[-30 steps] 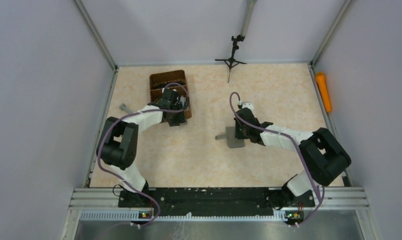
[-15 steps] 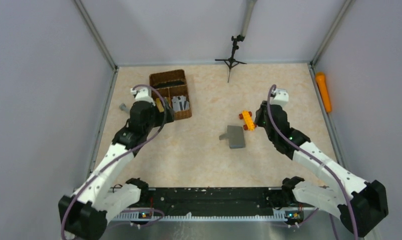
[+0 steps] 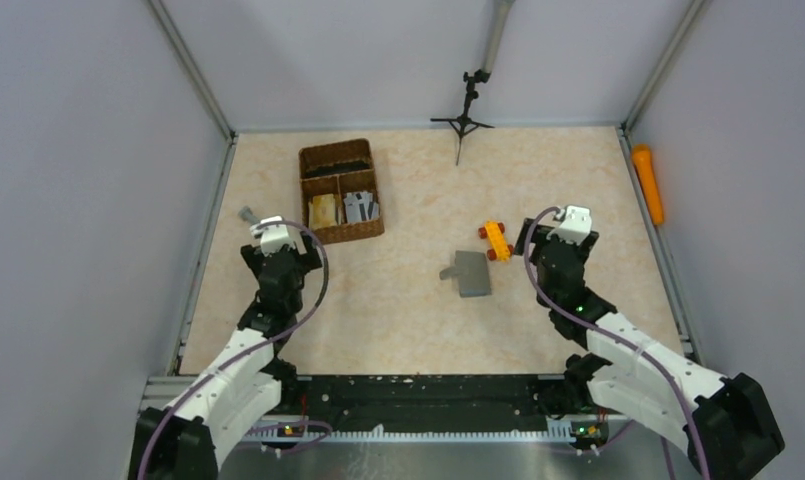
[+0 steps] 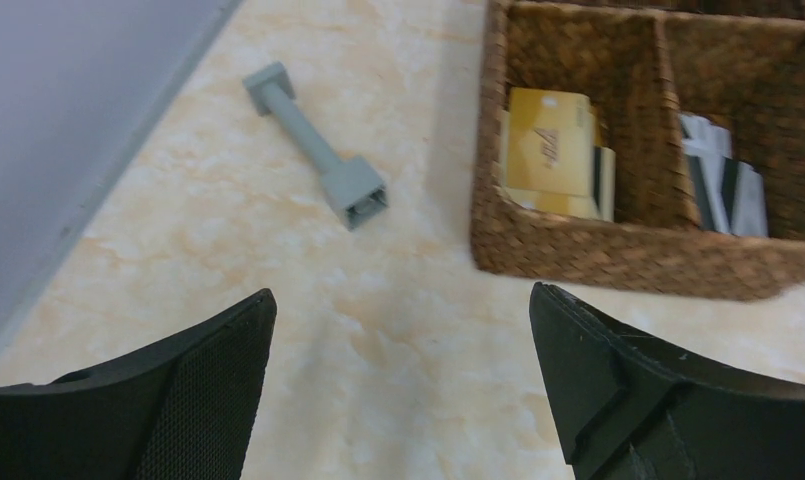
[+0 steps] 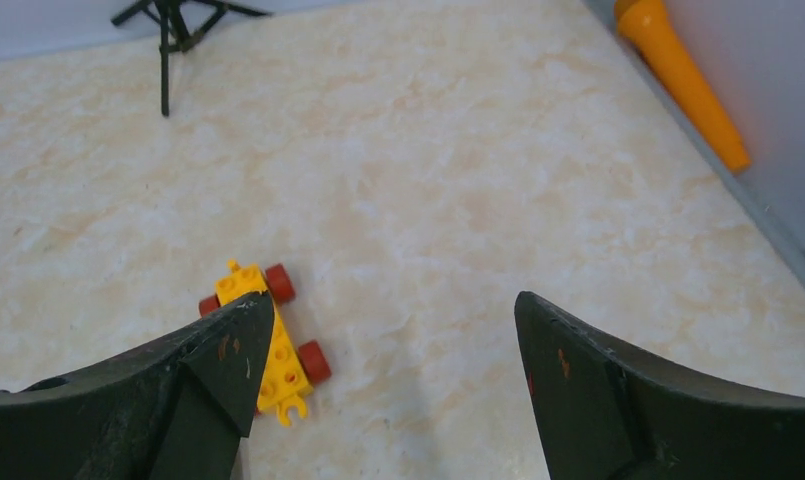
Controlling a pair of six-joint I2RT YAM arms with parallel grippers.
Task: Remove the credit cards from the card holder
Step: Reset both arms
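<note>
2 end effectors spread wide, gripping nothing: left end effector (image 4: 400,300) just near-left of wicker basket (image 4: 618,262), right end effector (image 5: 393,300) well right of basket. Inside basket's 2 near compartments, credit cards (image 4: 548,150): tan in left one, grey in right. Flat on bench (image 3: 398,320), card holder (image 3: 470,273), right of basket and apart from it.
</note>
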